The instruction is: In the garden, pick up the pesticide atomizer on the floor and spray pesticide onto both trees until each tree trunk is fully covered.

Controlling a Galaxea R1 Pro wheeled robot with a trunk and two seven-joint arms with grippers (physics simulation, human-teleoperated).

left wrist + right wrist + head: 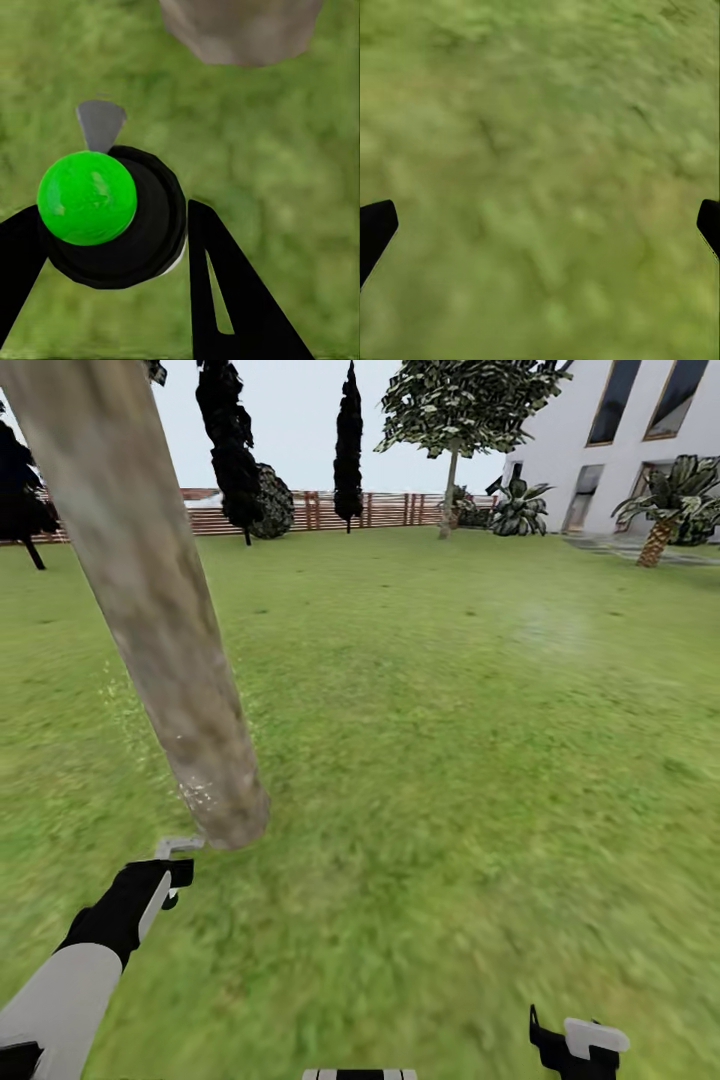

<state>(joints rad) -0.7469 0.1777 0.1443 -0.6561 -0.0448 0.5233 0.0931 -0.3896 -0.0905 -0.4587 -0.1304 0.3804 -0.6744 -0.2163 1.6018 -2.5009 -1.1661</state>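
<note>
A: What has the left gripper [112, 247] got?

B: It is clamped on the pesticide atomizer [112, 217]. In the left wrist view the two black fingers [225, 300] sit on either side of a round black body topped with a bright green cap [87, 197], and both press against it. A grey nozzle [100, 122] sticks out past the cap.

A: Where does the nozzle point?

B: Toward the tree trunk [150, 600], whose pale mottled base meets the lawn [450, 740] just ahead of the gripper. In the head view the grey nozzle tip [178, 847] is close to the foot of the trunk, only just short of it. Fine pale specks hang around the lower trunk, right beyond the nozzle.

A: And the right gripper [540, 225]?

B: Its fingers are spread wide with nothing between them; only blurred grass lies under it. In the head view it hangs low, well off to the right of the left gripper and far from the trunk.

A: The second tree [455, 420]?

B: Far ahead of both grippers, across the lawn near the white house [620, 440] and the slatted wooden fence [380, 510]. Slim near-black trees [348, 440] stand along that fence, and a palm [668, 510] grows by the house.
</note>
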